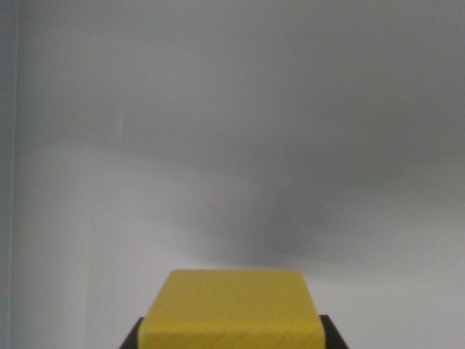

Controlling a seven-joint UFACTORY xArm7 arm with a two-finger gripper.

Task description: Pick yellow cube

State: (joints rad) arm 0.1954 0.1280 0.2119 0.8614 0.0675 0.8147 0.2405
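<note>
While the yellow cube (232, 309) sat low in the wrist view, centred at its bottom edge, dark bits of my fingers (132, 339) showed just beside its lower corners, one on each side. Whether they pinched it or merely flanked it, I could not tell. Beyond the cube lay a plain pale surface (240, 131) with a soft shadow. I judged the best course was to squeeze evenly on both faces, then lift straight, without tilting the cube.

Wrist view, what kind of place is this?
Probably a bare lab or test bench, though little shows: a plain pale surface, a yellow cube at the bottom edge, and dark gripper parts flanking it. Nothing else is visible.
</note>
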